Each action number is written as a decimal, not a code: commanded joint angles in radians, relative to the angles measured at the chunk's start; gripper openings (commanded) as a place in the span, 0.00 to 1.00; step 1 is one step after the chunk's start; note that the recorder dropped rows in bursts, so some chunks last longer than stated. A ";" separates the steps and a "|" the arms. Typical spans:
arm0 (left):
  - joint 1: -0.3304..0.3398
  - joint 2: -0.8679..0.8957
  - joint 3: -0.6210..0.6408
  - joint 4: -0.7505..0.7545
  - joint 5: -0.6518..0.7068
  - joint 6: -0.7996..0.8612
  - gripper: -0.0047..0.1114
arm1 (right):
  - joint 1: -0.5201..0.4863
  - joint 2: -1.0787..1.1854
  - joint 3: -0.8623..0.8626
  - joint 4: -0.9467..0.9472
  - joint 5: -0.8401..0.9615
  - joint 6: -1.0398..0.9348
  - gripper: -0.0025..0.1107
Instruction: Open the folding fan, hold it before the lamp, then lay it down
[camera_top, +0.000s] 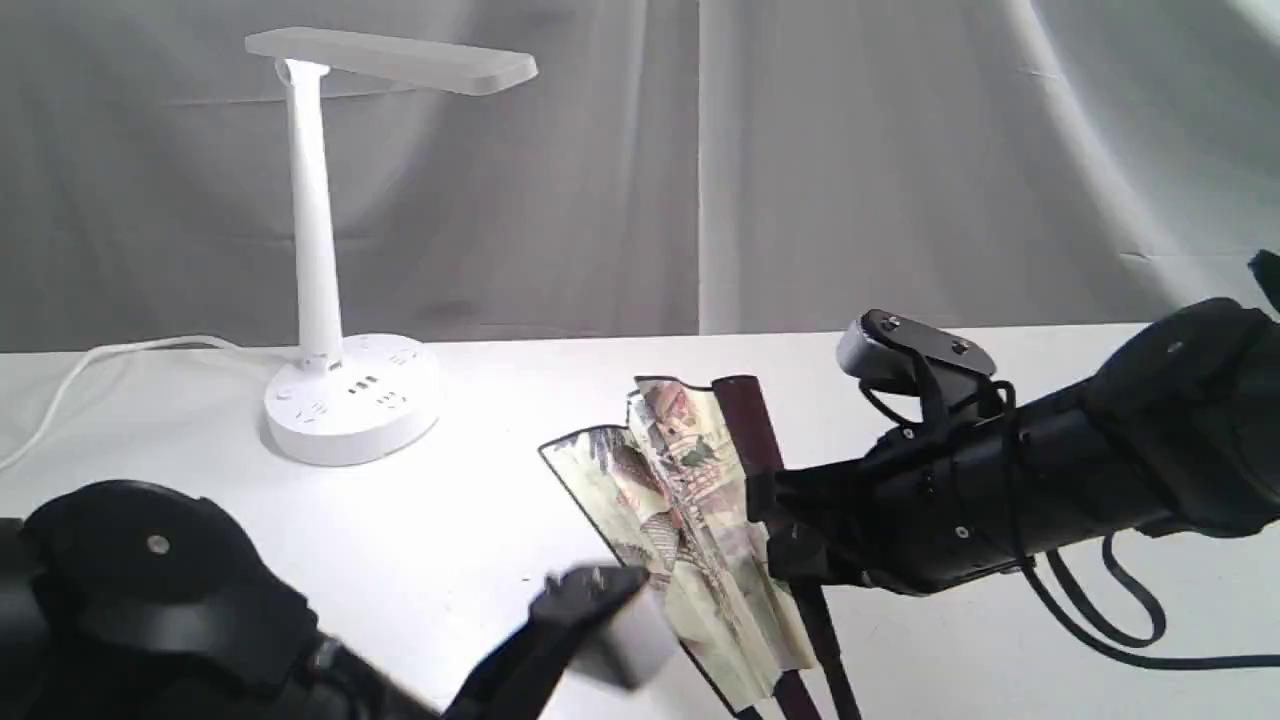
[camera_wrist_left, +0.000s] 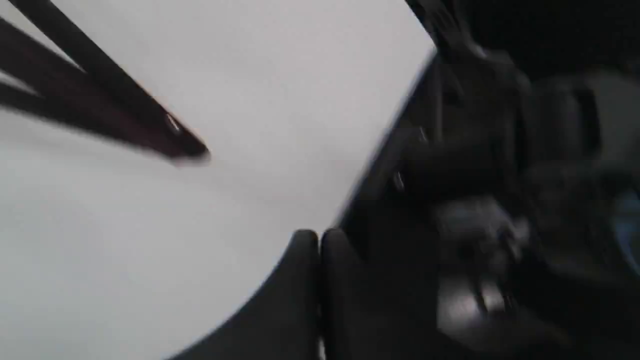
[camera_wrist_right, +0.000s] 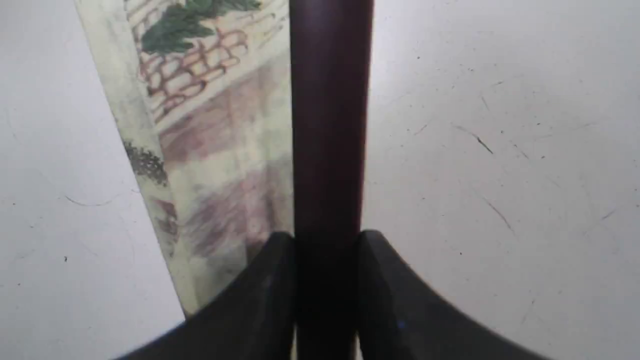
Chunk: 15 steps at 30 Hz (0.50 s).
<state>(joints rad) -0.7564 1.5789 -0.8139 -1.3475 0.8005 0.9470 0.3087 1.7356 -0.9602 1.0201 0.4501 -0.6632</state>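
Right wrist view: the right hand clamps the maroon outer rib of the folding fan, its leaf partly spread just beside it. The left hand, pinched shut and empty, should draw the other ribs away gently.

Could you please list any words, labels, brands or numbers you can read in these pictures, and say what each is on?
None can be read. The folding fan bears only a painted scene; any marks on the lamp base are too small to tell.

Bright, even light; left wrist view heavily motion-blurred.
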 joint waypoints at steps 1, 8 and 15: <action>0.000 -0.006 0.002 0.485 0.105 -0.363 0.04 | -0.002 -0.009 0.004 0.012 0.007 -0.010 0.02; 0.000 -0.006 0.007 1.374 0.009 -1.236 0.04 | -0.002 -0.009 0.004 0.012 0.007 -0.010 0.02; 0.000 -0.006 0.005 1.616 -0.069 -1.418 0.04 | -0.002 -0.009 0.004 0.012 0.009 -0.010 0.02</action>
<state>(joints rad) -0.7564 1.5789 -0.8074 0.2247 0.7747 -0.4327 0.3087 1.7356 -0.9602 1.0220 0.4555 -0.6632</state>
